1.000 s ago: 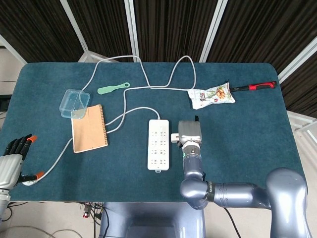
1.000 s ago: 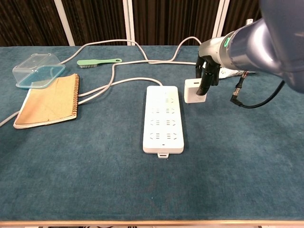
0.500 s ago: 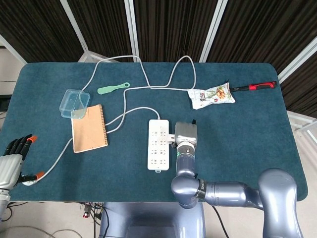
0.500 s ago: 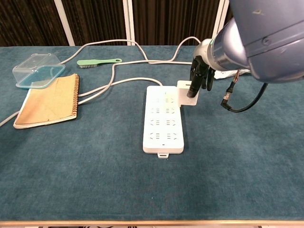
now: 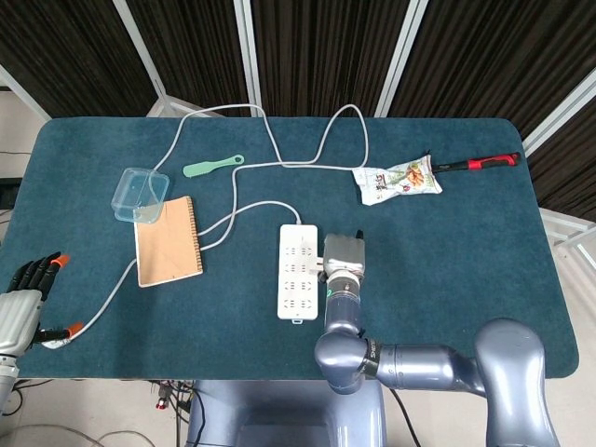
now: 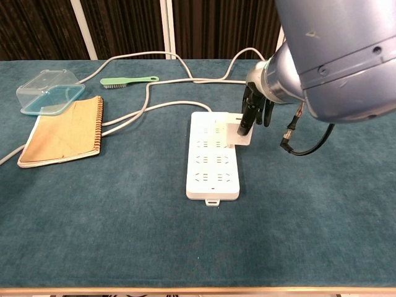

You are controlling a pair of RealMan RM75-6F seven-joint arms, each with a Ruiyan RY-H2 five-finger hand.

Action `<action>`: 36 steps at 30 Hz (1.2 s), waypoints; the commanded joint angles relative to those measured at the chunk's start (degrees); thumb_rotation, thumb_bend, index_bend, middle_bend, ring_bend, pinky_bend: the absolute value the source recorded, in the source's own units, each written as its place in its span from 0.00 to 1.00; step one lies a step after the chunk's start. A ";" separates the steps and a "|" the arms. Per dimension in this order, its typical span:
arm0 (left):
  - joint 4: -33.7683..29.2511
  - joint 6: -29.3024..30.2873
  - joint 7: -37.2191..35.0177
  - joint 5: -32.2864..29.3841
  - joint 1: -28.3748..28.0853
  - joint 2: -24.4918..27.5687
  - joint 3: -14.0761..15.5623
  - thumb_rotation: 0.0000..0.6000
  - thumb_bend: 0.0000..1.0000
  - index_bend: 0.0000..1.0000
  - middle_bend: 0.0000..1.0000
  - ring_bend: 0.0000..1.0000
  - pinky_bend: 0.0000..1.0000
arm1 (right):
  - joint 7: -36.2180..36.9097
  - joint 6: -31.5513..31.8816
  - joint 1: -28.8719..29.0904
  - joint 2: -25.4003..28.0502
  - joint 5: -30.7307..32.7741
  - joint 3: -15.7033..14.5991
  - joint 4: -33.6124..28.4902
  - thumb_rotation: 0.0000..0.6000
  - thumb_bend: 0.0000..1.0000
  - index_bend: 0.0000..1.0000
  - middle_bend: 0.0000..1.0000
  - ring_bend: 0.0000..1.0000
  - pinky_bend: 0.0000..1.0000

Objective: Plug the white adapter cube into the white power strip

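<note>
Right robot hand (image 6: 255, 110) holding cube (image 6: 239, 132) at strip (image 6: 213, 154) edge; next, line up prongs and push down.

White power strip (image 6: 212, 158), teal table (image 6: 124, 223), green brush (image 6: 128, 80).

Even, diffuse light, apparently from overhead; both views bright. Shadows soft and short under the power strip (image 6: 213, 158) and cable (image 5: 279, 149). No glare on the bench (image 5: 466, 242) cloth. Head view sharp. Chest view: near right arm (image 6: 334, 55) looms large, slightly soft.
</note>
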 commanded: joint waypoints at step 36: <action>-0.16 -0.43 -1.37 -0.12 -0.14 0.41 0.04 1.00 0.00 0.00 0.00 0.00 0.00 | -2.06 -1.65 0.15 -3.89 -2.22 1.78 4.80 1.00 0.70 0.89 0.77 0.44 0.00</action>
